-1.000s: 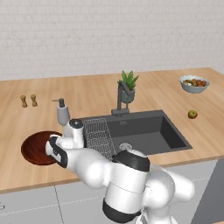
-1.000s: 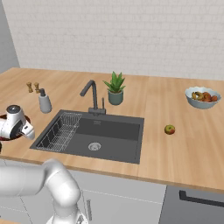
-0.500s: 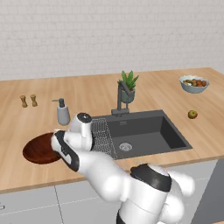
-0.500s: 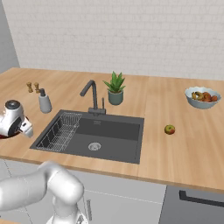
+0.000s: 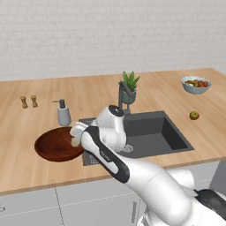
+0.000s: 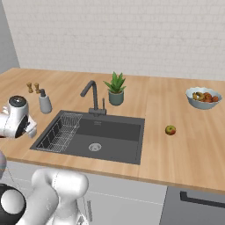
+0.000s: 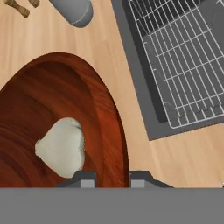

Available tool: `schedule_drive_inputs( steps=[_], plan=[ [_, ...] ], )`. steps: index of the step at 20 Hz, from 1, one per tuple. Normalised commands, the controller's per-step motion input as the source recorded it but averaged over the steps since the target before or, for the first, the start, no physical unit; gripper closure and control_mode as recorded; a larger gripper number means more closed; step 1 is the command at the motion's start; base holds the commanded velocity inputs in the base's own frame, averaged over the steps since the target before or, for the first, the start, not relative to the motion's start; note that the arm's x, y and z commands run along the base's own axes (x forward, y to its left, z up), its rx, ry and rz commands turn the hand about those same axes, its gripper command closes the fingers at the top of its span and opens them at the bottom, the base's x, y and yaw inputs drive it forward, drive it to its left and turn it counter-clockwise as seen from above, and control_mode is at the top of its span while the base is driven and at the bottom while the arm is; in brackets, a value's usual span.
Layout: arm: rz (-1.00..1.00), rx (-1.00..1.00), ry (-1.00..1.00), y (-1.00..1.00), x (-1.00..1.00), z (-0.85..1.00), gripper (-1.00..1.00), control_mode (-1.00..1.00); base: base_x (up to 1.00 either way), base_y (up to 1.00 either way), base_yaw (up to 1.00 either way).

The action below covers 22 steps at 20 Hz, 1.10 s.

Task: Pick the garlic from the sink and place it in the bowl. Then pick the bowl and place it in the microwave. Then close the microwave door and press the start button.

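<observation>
Reddish-brown glossy wooden bowl (image 5: 55,144), wide and shallow, is held slightly above the pale wood counter (image 5: 26,163) just left of the dark grey recessed sink (image 6: 103,136). Small off-white garlic bulb (image 7: 61,147) lies loose inside the bowl, on its inner slope near the rim. White arm's two-finger gripper (image 7: 112,178) is at the bowl's right rim, its dark fingertips (image 7: 85,179) drawn close together on either side of the rim edge; the garlic is apart from them, to one side. The fingers actually pinch the rim. Wire rack (image 6: 58,132) rests in the left part of the basin. Grey soap dispenser bottle (image 5: 63,113) stands on the counter just behind the bowl, near the sink's left edge.
</observation>
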Motion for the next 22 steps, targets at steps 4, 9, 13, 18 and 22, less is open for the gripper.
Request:
schedule_drive_inputs(
  steps=[4,9,13,18,22],
  plan=[
    [0.00,0.02,0.00,-0.57,-0.64,0.65,1.00,-1.00,0.00,0.00,0.00],
    [0.00,0.00,0.00,-0.60,-0.59,0.54,1.00,-1.00,0.00,0.00,0.00],
    [-0.01,0.00,0.00,-0.69,-0.44,0.54,1.00,-1.00,0.00,0.00,0.00],
    [-0.03,0.00,0.00,-0.71,-0.33,0.43,1.00,-1.00,0.00,0.00,0.00],
    [-0.06,0.00,0.00,-0.65,-0.21,0.41,1.00,-1.00,0.00,0.00,0.00]
  ],
)
